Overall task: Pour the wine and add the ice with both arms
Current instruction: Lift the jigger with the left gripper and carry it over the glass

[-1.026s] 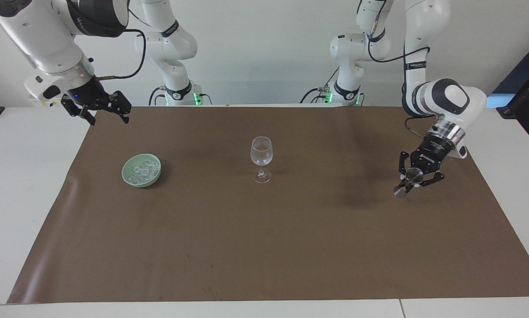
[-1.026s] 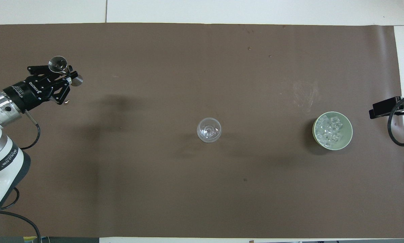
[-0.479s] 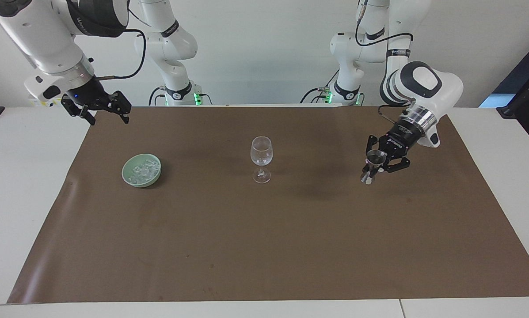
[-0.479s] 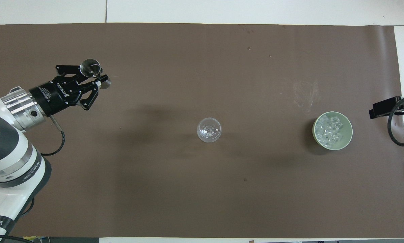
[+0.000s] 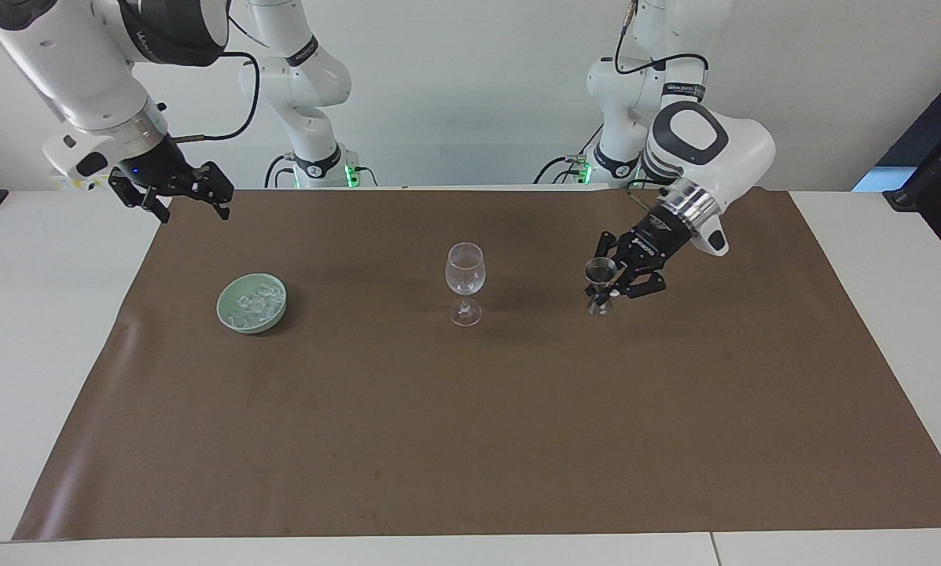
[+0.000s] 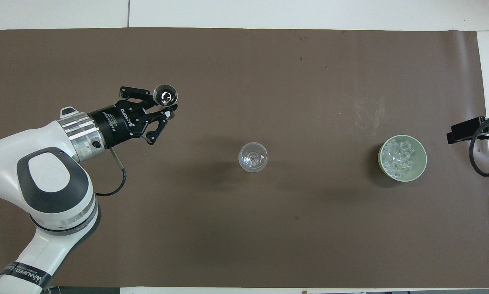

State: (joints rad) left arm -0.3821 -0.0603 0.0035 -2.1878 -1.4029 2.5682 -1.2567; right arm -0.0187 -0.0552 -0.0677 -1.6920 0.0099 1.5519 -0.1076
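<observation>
A clear empty wine glass (image 5: 464,271) (image 6: 253,157) stands upright mid-mat. My left gripper (image 5: 605,288) (image 6: 167,108) is shut on a small metal hourglass measuring cup (image 5: 600,277) (image 6: 165,94), held roughly upright in the air over the mat, between the glass and the left arm's end. I cannot tell whether the cup holds wine; none shows. Ice (image 5: 256,302) (image 6: 398,157) is heaped in a pale green bowl (image 5: 254,327) (image 6: 420,165) toward the right arm's end. My right gripper (image 5: 178,196) (image 6: 461,131) waits open above the middle of the mat's edge at the right arm's end, holding nothing.
A brown mat (image 5: 470,440) covers most of the white table (image 5: 38,330). The two arm bases stand at the robots' edge. A faint pale smear (image 6: 369,114) marks the mat just farther from the robots than the bowl.
My left gripper has carried the measuring cup from the left arm's end of the mat toward the wine glass, turning it more upright. The right arm, glass and bowl have not moved.
</observation>
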